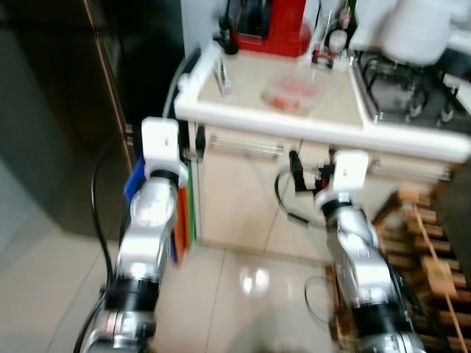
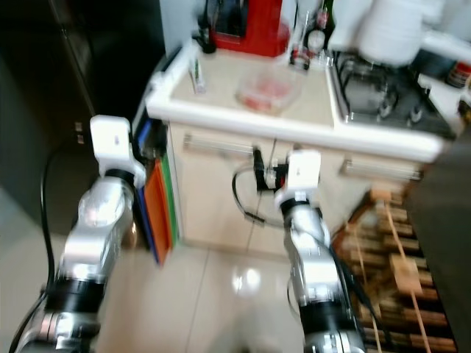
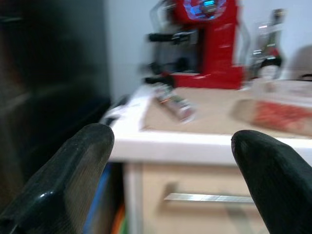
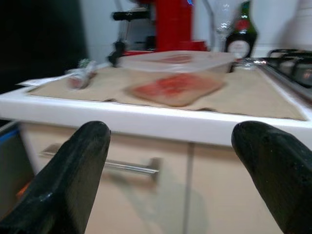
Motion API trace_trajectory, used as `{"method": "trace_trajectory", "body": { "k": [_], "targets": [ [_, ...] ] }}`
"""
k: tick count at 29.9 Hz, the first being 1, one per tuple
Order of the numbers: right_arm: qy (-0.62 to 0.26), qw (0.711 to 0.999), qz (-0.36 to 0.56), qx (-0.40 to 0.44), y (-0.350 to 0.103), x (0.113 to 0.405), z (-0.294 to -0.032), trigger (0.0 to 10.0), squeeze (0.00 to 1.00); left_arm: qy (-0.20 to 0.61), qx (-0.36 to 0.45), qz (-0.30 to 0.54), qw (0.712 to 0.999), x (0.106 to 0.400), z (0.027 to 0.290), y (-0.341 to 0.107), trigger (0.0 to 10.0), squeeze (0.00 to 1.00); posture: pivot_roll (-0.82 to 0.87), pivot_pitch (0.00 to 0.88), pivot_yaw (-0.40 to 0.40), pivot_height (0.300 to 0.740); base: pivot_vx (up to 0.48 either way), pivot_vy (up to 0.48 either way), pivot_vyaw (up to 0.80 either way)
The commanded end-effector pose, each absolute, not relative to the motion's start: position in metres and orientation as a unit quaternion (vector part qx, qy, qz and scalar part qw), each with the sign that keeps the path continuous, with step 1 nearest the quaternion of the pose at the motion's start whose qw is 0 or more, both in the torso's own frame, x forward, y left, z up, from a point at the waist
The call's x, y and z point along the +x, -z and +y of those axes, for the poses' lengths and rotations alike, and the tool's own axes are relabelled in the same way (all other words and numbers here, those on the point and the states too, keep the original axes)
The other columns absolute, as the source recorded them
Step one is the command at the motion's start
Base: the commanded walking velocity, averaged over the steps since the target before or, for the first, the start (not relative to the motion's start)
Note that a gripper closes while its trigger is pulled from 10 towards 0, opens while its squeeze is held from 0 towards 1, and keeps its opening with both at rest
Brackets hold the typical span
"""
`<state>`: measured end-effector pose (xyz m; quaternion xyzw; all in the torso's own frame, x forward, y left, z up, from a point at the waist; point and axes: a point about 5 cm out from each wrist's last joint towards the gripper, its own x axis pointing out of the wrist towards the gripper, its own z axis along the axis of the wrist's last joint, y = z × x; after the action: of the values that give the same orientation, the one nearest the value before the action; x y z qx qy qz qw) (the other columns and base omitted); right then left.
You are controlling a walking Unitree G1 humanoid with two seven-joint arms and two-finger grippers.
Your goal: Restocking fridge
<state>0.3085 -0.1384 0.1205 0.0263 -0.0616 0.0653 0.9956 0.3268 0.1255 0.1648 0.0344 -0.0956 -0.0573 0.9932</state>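
The dark fridge [image 1: 88,95] fills the 9 to 11 o'clock side of the head views, its door shut. Beside it stands a cream cabinet [image 1: 243,191] with a white-edged tabletop [image 1: 294,121]. A red coffee machine [image 1: 268,26] sits at the back of the tabletop, towards 12 o'clock. A gas hob [image 1: 412,92] lies at 2 o'clock. The clear lidded container [image 4: 178,61], holding something red and flat, lies on the tabletop at 12 o'clock from the right end effector [image 4: 173,170], well apart and about level with it. From the left end effector [image 3: 178,165] the container sits towards 2 o'clock. A small wrapped packet [image 3: 175,103] lies near the tabletop's fridge-side edge. Both end effectors have their fingers [image 3: 73,170] spread wide with nothing between them, pointed about level towards the space over the tabletop
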Motion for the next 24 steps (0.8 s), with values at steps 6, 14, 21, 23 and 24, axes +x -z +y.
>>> {"method": "trace_trajectory", "body": {
  "k": [6,14,21,23,24],
  "targets": [
    [-0.052,0.996,-0.065,0.024,-0.123,0.31,-0.146,10.0,0.0,0.13,0.046,-0.109,0.984,0.327,0.1,-0.172,10.0,0.0,-0.01,0.0,-0.017,0.74,0.459,0.0,0.0],
    [-0.052,0.996,-0.063,0.025,-0.122,0.31,-0.146,10.0,0.0,0.12,0.042,-0.097,0.987,0.328,0.103,-0.167,10.0,0.0,0.0,0.0,-0.017,0.74,0.113,0.0,0.0],
    [-0.055,0.996,-0.061,0.026,-0.121,0.31,-0.144,10.0,0.0,0.142,0.043,-0.108,0.983,0.325,0.099,-0.169,10.0,0.0,0.0,0.0,-0.016,0.74,0.266,-0.31,0.0],
    [-0.056,0.996,-0.06,0.025,-0.12,0.31,-0.144,10.0,0.0,0.148,0.047,-0.111,0.982,0.324,0.097,-0.169,10.0,0.0,0.0,0.0,-0.016,0.74,0.322,-0.352,0.0],
    [-0.057,0.996,-0.06,0.025,-0.12,0.31,-0.144,10.0,0.0,0.153,0.045,-0.115,0.98,0.322,0.097,-0.169,10.0,0.0,0.0,0.0,-0.016,0.74,0.289,-0.382,0.0]
  ]
}}
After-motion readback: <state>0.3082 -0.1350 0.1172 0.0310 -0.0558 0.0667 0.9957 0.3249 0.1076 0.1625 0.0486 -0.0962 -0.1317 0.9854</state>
